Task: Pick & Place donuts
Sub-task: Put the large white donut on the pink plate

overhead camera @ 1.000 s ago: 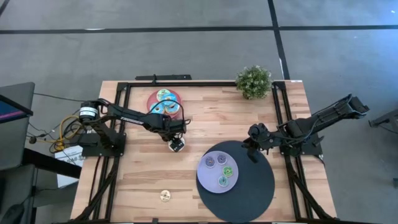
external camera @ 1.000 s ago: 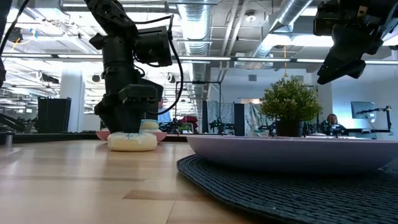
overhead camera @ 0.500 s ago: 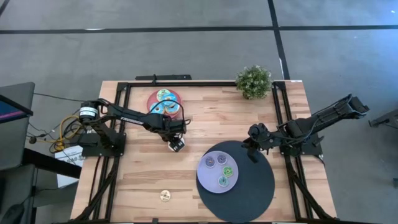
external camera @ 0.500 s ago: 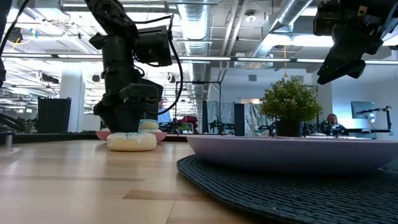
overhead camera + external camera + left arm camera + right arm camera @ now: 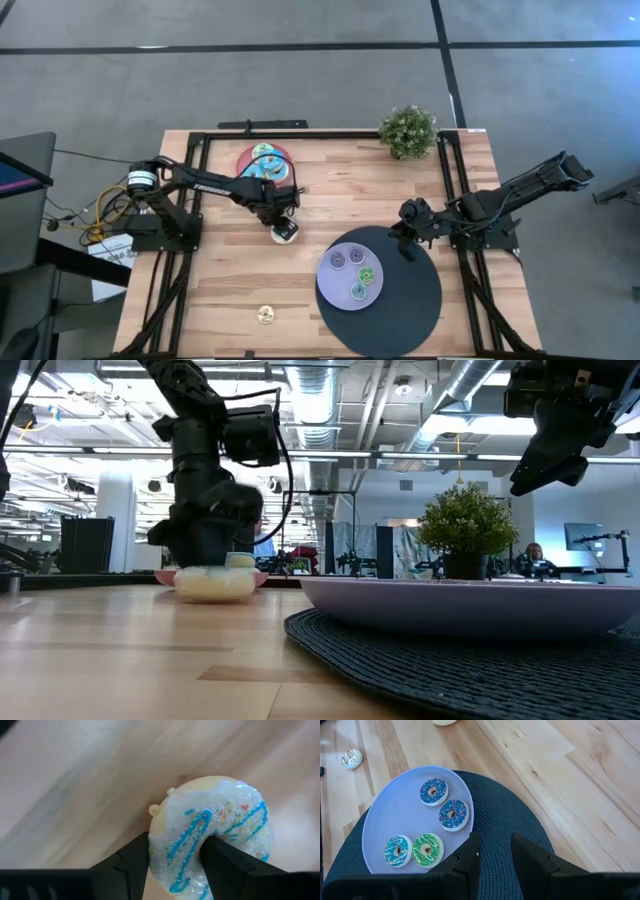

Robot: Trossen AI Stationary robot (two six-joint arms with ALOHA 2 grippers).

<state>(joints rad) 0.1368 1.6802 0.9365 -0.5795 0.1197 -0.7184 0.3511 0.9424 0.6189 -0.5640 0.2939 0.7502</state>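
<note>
Donuts: a white-iced one with blue drizzle sits on the wooden table, left of the dark round mat and lavender plate carrying four small donuts. The left gripper pinches one side of its ring; the right gripper, narrowly parted, hangs over the mat.

The wooden counter carries a pink plate near its far edge, a potted plant, a dark round mat, a cream-iced donut, and a small round piece near the front.
</note>
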